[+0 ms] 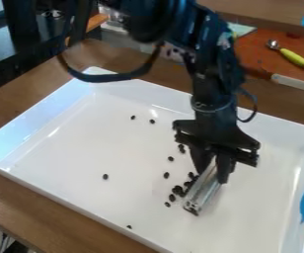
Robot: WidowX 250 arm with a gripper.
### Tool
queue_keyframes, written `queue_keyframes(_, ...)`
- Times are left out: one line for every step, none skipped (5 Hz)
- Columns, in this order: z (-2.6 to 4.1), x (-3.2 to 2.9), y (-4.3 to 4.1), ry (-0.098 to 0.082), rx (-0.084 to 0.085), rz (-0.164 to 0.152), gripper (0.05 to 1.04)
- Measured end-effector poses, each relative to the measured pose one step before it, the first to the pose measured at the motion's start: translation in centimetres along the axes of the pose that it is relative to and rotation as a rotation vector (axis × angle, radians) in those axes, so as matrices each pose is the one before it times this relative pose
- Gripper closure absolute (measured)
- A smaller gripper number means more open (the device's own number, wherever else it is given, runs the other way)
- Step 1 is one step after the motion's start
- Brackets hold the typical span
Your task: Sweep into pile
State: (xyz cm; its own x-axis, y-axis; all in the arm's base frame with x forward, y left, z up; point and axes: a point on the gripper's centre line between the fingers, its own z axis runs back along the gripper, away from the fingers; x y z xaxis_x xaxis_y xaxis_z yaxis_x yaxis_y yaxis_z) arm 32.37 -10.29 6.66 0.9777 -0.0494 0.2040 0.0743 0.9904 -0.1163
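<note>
Clasping a shiny bar [203,192], the gripper [213,167] is angling its long axis toward the white tray's [36,118] near edge. Black pellets [177,189] are lying mostly beside it, toward the tray's left edge in view.

Passage over tray [62,148], view's left; arm [214,79], tool [212,173] block centre-right.

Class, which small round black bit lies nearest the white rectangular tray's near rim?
The lone black bit lowest in view, by that rim; the others lie farther in.
</note>
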Motion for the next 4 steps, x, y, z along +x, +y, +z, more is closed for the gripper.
queue_keyframes(0.198,-0.356,1.527,-0.0158,0.0124,-0.0044,0.729)
queue_keyframes(0.044,-0.174,1.976,0.0019,0.0055,-0.0034,0.729)
queue_keyframes(0.180,-0.224,2.239,0.0044,0.0144,0.0058,0.729)
queue_keyframes(0.087,-0.377,1.883,0.0090,0.0101,-0.0172,0.729)
